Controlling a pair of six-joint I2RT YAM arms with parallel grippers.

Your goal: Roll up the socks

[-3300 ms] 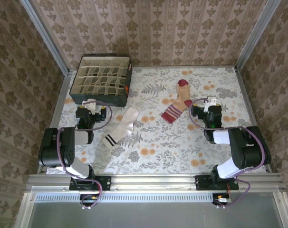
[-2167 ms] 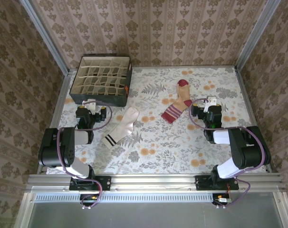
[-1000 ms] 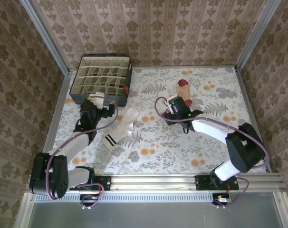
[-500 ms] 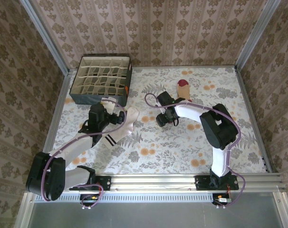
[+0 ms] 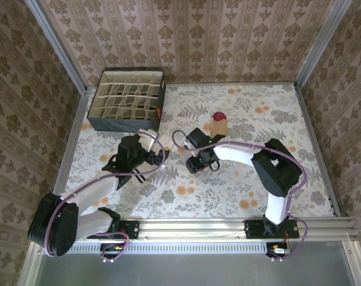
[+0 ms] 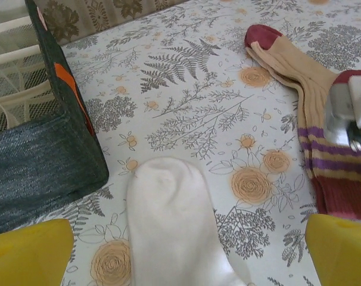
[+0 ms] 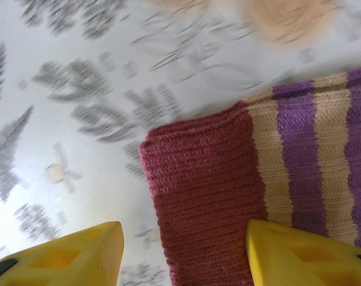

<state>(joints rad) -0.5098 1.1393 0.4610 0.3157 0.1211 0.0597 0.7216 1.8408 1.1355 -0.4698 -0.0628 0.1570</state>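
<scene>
**Left gripper** [image 6: 186, 253]: the fingers are spread wide and hold nothing. One yellow fingertip [image 6: 28, 250] stands at each side of the cream sock [image 6: 168, 214]. The sock's rounded toe end lies flat on the table [image 6: 186, 89] between the fingertips, apart from both.

**Right gripper** [image 7: 183, 256]: the fingers are spread and set low over the cuff of the tan sock [image 7: 210, 190]. The maroon cuff edge lies between the fingertips. One fingertip is over bare table, the other over the purple-and-tan stripes. Contact with the fabric cannot be determined.

**Tan sock:** it lies flat near the table's middle, just beside the cream sock's toe and apart from it. Going away from the cuff come the maroon band, the stripes, the maroon heel, the tan foot and, farthest off, the maroon toe. In the top view the right arm crosses the cuff end.

**Box** [image 5: 127, 101]: it is dark-walled, divided into compartments, and stands at the far left of the table. Its near corner is close to the cream sock's toe and not touching it.
</scene>
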